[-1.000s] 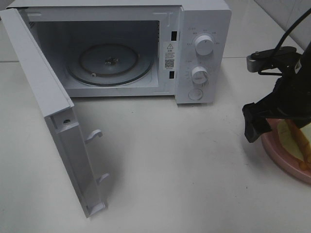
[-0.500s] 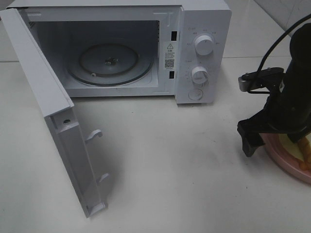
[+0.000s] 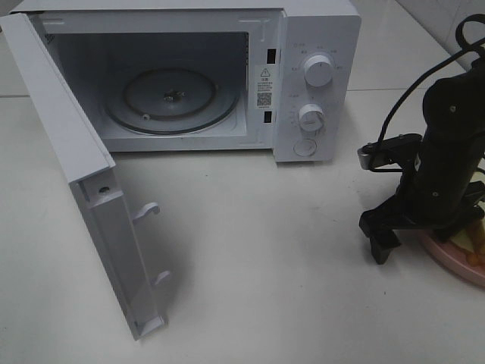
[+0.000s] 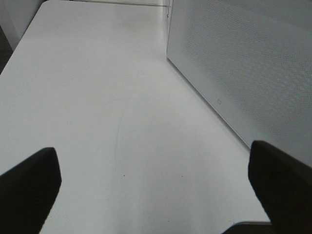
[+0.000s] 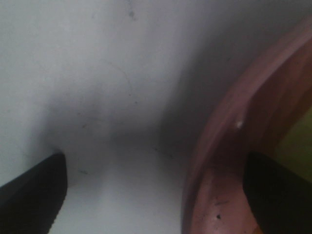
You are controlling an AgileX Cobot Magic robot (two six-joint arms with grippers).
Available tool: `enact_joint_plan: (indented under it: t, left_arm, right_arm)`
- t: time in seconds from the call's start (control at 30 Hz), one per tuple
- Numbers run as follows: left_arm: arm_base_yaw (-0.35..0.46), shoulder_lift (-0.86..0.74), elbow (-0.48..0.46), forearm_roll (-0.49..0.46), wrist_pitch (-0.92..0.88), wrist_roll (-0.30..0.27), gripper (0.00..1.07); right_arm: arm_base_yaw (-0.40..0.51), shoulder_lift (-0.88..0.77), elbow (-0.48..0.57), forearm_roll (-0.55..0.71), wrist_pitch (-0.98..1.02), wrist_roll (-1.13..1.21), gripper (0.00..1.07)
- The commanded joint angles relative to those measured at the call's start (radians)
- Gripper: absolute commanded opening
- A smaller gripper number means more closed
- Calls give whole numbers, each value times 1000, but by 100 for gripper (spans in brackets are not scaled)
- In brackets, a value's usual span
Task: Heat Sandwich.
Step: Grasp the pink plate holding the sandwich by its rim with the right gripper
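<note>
Overhead cam: your right gripper [image 3: 421,231] is down at the table's right edge, jaws wide apart. One finger [image 3: 379,246] stands on the table [image 3: 250,227] just outside the pink plate [image 3: 453,262]; the other is hidden behind the arm. The sandwich [image 3: 477,247] sits on that plate, mostly covered by the arm, w/ only a strip of orange crust and pale bread showing. The microwave [image 3: 318,45] is at the back, door [image 3: 76,174] swung fully open, glass turntable [image 3: 170,98] bare.

Right wrist cam fills in what overhead can't: the plate's rim [image 5: 229,146] lies between the two fingertips of the right gripper [image 5: 156,195], nothing clamped. The yellow-green patch at the frame edge is prob. the sandwich filling, too blurred to be sure.

Left wrist cam: left gripper [image 4: 156,190] spread wide over bare table [image 4: 97,97], holding nothing, beside a white perforated panel [image 4: 243,63]. It's out of the overhead shot.

Vs 1 s ago: your right arm has dropped lower and shifted toward the microwave side, now covering more of the sandwich. Plate, sandwich and microwave haven't moved.
</note>
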Motion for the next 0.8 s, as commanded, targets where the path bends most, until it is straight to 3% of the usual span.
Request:
enact_joint_plan:
  t: [0.03,0.23,0.33,0.37,0.43,0.47,0.5,0.6,0.8]
  left_arm:
    - [5,-4,1,-7,-4,-4,98]
    - [5,-4,1,-7,-4,-4,98]
    - [5,-4,1,-7,-4,-4,98]
    - [5,-4,1,-7,-4,-4,98]
    - [5,-4,1,-7,-4,-4,98]
    - [5,-4,1,-7,-4,-4,98]
    - [5,-4,1,-7,-4,-4,98]
    - [5,-4,1,-7,-4,-4,98]
    - [5,-4,1,-6,-4,-5,98]
  right_arm:
    - [-4,16,0,-24,-20,13,85]
    - [-4,16,0,-40,-12,19,71]
    - [-4,16,0,-52,3,55,52]
    - [-4,16,0,-52,3,55,52]
    - [-4,16,-1,-70,9,70,38]
    - [-4,15,-1,-85,10,87,22]
    - [-4,15,-1,-85,10,87,22]
    - [-4,15,-1,-134,10,126,0]
    - [-4,15,-1,-140,21,144,0]
